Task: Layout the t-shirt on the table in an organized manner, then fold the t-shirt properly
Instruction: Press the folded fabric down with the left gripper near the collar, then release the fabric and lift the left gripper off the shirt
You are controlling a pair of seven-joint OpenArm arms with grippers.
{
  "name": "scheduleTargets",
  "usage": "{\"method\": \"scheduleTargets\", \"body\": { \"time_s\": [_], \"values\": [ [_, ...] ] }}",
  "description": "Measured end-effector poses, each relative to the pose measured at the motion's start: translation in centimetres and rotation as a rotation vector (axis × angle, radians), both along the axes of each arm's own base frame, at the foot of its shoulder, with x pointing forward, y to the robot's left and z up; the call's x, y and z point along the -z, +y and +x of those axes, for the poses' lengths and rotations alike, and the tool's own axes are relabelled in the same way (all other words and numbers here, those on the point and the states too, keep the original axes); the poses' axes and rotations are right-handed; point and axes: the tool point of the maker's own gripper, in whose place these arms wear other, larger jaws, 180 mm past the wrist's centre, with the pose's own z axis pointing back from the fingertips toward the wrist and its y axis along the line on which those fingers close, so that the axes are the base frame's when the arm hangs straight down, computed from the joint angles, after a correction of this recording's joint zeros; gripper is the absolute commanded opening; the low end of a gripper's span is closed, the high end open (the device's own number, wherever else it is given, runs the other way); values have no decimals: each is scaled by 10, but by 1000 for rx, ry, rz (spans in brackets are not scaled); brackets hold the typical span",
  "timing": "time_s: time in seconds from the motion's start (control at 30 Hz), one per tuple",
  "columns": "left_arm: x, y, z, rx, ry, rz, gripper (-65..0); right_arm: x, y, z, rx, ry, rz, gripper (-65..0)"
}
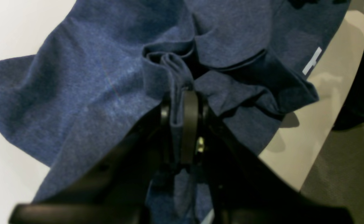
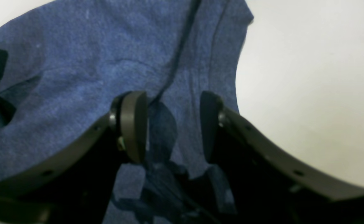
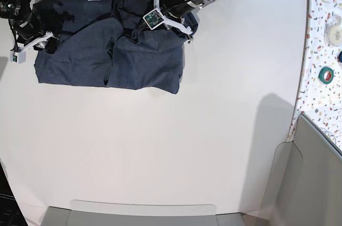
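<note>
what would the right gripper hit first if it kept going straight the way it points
Probably the dark navy-blue cloth t-shirt: the right gripper stands open directly over it, blue fabric filling the gap. How close is unclear.

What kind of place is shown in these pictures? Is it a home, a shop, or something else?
Probably a robotics lab or test bench, not a home. A large bare white table holds only the t-shirt, two robot arms work over it, and a speckled side surface carries rolls of tape.
</note>
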Motion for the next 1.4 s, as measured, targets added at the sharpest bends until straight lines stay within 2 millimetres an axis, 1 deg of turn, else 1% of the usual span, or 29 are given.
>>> {"method": "scheduleTargets", "body": {
  "time_s": [0.07, 0.13, 0.43, 0.6, 0.73, 0.8, 0.93, 1.07, 1.13, 1.2, 1.33, 1.4],
  "values": [
    [0, 0, 0, 0, 0, -1, -595, 0, 0, 0, 0, 0, 0, -375],
    [0, 0, 0, 0, 1, -1, -570, 0, 0, 0, 0, 0, 0, -375],
    [0, 1, 0, -5, 1, 1, -568, 0, 0, 0, 0, 0, 0, -375],
    [0, 1, 1, -5, 0, 1, -593, 0, 0, 0, 0, 0, 0, -375],
    [9, 7, -1, -7, 33, 52, -594, 0, 0, 0, 0, 0, 0, -375],
    [9, 7, -1, -7, 32, 51, -597, 0, 0, 0, 0, 0, 0, -375],
    [9, 7, -1, -9, 32, 52, -644, 0, 0, 0, 0, 0, 0, -375],
    [9, 7, 0, -9, 31, 51, -650, 0, 0, 0, 0, 0, 0, -375],
    [4, 6, 0, -9, 24, 44, -650, 0, 0, 0, 0, 0, 0, -375],
    [-4, 4, 1, -5, 7, 27, -650, 0, 0, 0, 0, 0, 0, -375],
    [-23, -10, 5, -16, -13, -35, -650, 0, 0, 0, 0, 0, 0, -375],
    [-25, -20, -5, 19, -8, -49, -650, 0, 0, 0, 0, -1, -1, -375]
  ]
}}
